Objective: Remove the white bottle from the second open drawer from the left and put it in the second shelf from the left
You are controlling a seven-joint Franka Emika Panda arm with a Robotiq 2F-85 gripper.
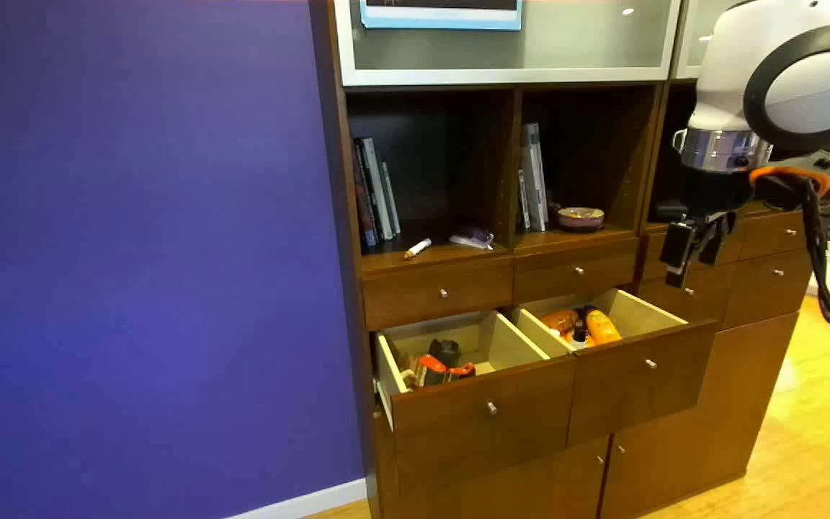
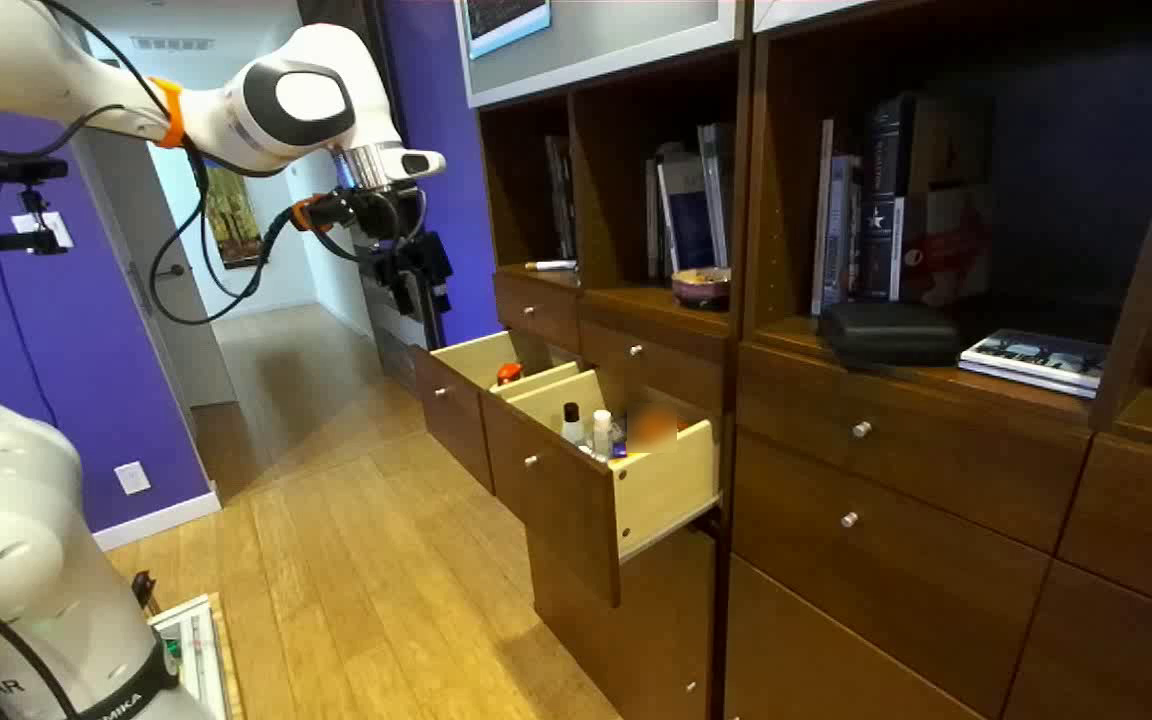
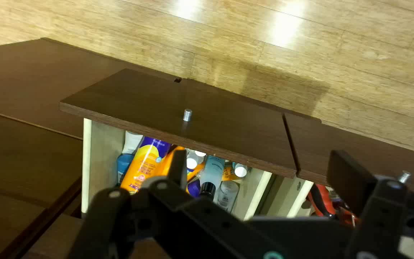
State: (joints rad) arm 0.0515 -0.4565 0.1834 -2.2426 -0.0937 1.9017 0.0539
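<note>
The white bottle point(image 3: 212, 169), pale-blue-tinted with a black cap, stands in the second open drawer point(image 3: 210, 126) among orange bottles. The bottle's upper part shows in both exterior views point(image 1: 579, 336) point(image 2: 573, 430); the drawer front point(image 1: 642, 389) point(image 2: 556, 500) hides its base. The second shelf point(image 1: 591, 162) is a dark-backed cubby above that drawer, also in an exterior view point(image 2: 626, 185). My gripper point(image 3: 264, 171) is open and empty. It points down, above and apart from the drawers, in both exterior views point(image 1: 694, 263) point(image 2: 421, 298).
Books point(image 1: 533, 176) and a bowl point(image 1: 581, 219) stand in the second shelf. The left open drawer point(image 1: 483, 411) holds orange-and-black items. The left shelf holds books point(image 1: 377, 191) and a white marker point(image 1: 417, 249). A glass cabinet door point(image 1: 509, 75) hangs above the shelves.
</note>
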